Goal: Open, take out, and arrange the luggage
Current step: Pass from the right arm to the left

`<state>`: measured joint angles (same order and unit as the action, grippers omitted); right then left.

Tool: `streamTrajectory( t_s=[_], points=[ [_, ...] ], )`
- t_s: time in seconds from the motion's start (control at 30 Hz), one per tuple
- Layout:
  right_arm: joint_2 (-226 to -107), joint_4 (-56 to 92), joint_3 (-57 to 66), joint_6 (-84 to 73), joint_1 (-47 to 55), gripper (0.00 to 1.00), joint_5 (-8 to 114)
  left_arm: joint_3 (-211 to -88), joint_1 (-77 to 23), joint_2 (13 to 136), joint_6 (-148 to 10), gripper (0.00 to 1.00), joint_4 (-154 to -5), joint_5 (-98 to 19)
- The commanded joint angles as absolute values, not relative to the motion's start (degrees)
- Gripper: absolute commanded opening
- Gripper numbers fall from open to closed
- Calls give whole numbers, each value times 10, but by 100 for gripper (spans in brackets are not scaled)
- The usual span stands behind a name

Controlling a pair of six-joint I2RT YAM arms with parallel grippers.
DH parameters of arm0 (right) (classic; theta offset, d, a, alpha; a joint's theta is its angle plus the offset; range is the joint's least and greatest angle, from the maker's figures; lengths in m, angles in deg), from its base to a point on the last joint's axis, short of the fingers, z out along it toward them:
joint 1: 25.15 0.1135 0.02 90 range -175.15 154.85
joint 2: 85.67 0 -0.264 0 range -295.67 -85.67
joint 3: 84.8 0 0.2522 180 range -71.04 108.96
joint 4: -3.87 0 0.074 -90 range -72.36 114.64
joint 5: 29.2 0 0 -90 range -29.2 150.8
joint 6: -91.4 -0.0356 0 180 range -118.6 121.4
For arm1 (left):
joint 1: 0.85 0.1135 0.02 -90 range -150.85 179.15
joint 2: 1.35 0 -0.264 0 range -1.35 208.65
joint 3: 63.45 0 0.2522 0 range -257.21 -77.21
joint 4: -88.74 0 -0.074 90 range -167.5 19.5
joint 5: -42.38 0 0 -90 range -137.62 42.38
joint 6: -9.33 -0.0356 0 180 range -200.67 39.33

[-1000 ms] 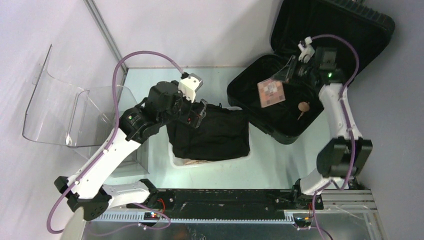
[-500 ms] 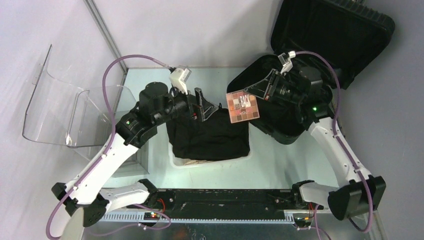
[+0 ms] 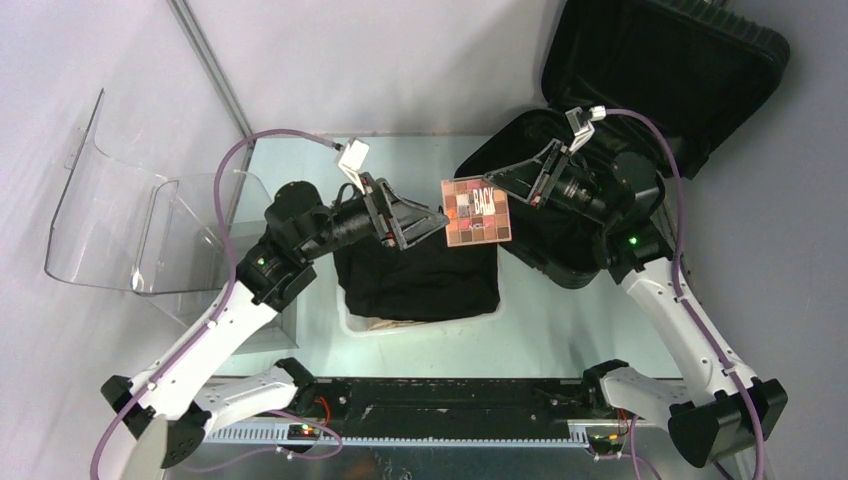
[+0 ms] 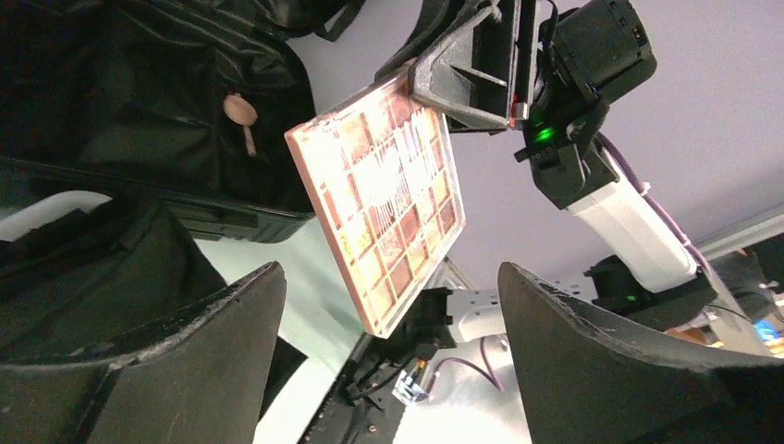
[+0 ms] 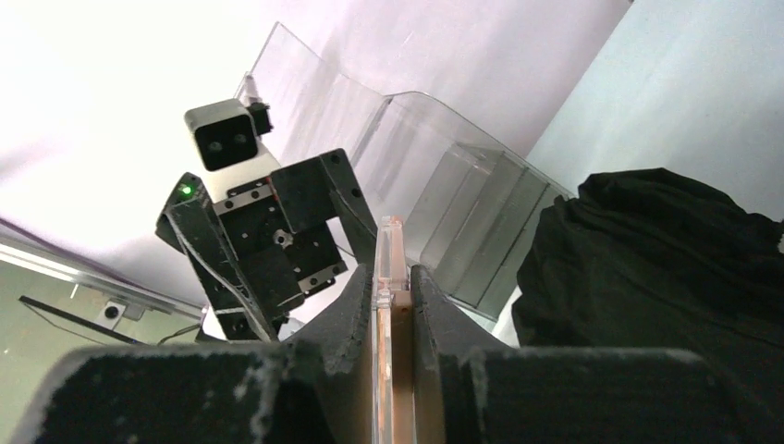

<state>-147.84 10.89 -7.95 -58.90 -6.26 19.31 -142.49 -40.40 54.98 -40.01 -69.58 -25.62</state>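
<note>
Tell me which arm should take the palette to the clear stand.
Probably left: the left gripper is open, facing the palette, and the clear stand is on its side. The right gripper, holding it, is farther away.

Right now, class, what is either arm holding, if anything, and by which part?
The right gripper holds the eyeshadow palette by its edge near one corner, jaws shut on it. The left gripper holds nothing, jaws open.
</note>
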Motion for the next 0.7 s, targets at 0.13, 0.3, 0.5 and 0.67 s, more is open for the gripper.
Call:
streamTrajectory(
  t_s=[0.13, 0.3, 0.5, 0.67],
  points=[
    [-1462, 36, -76, -640, -37, 0, 203, -1410, -401, 568, -332, 81, -806, -169],
    [-1462, 48, -76, -634, -30, 0, 193, -1389, -401, 560, -322, 53, -853, -175],
    [-1460, 66, -77, -625, -30, 0, 189, -1382, -401, 562, -296, 15, -893, -169],
    [-1447, 101, -77, -588, -35, 6, 167, -1381, -401, 562, -269, 0, -942, -160]
  ],
)
